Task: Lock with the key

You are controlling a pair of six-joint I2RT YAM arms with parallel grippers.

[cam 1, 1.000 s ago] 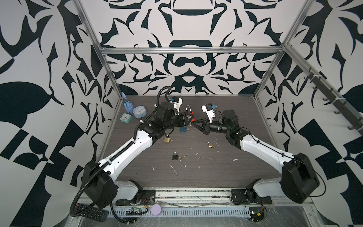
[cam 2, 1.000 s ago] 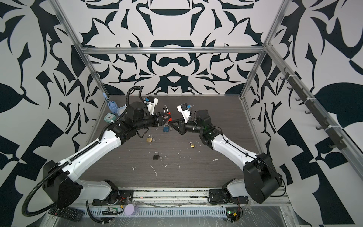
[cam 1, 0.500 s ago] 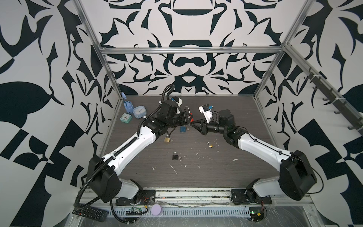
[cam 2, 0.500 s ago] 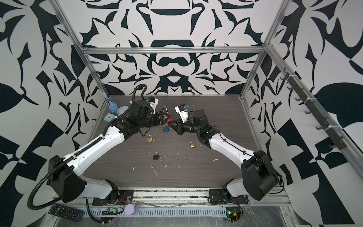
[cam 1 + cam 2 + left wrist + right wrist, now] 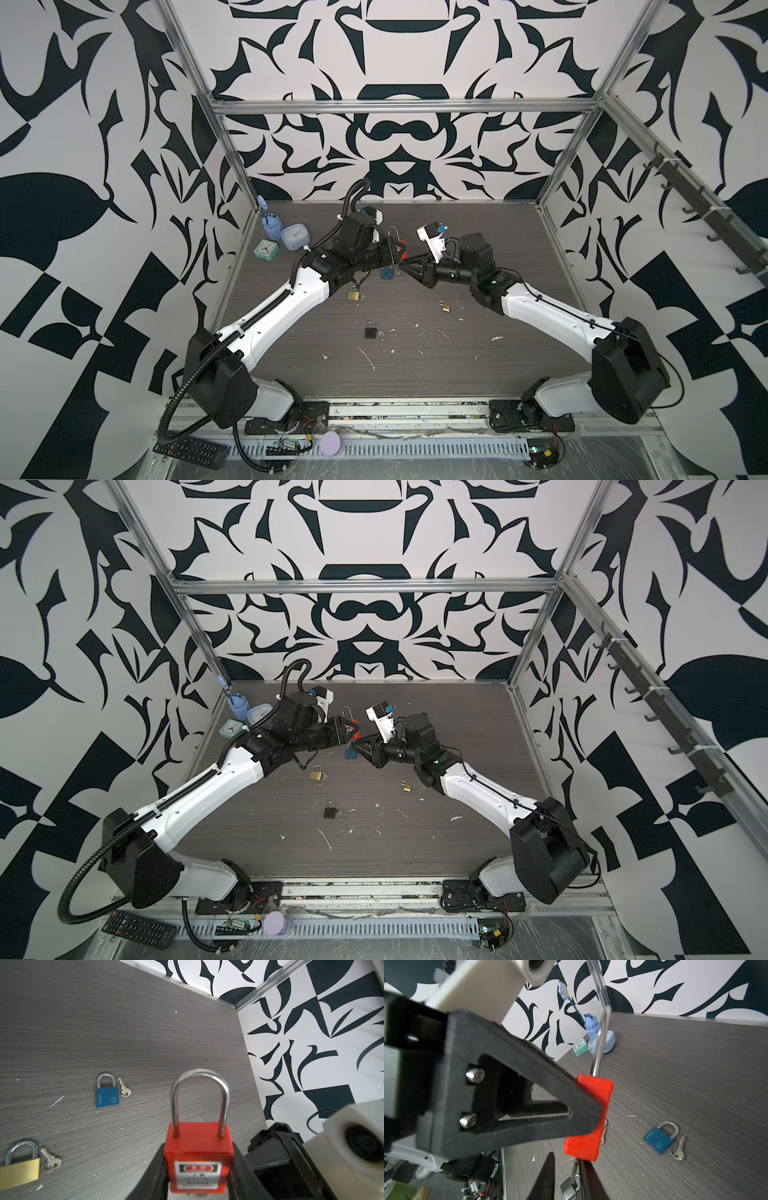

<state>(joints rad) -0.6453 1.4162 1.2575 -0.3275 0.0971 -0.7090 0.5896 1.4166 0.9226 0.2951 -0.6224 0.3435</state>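
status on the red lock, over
Left gripper shut on red padlock, both shackle legs in the body. Right gripper: fingers parted around the key under its base. Blue padlock lies apart on the table, nothing blocking.

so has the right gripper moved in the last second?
Barely: right gripper edged slightly left in a top view, toward the blue padlock.

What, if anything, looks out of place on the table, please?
White flecks litter the table's front half, like scraped debris. The small brass padlock by the right arm seems to lie with its shackle open.
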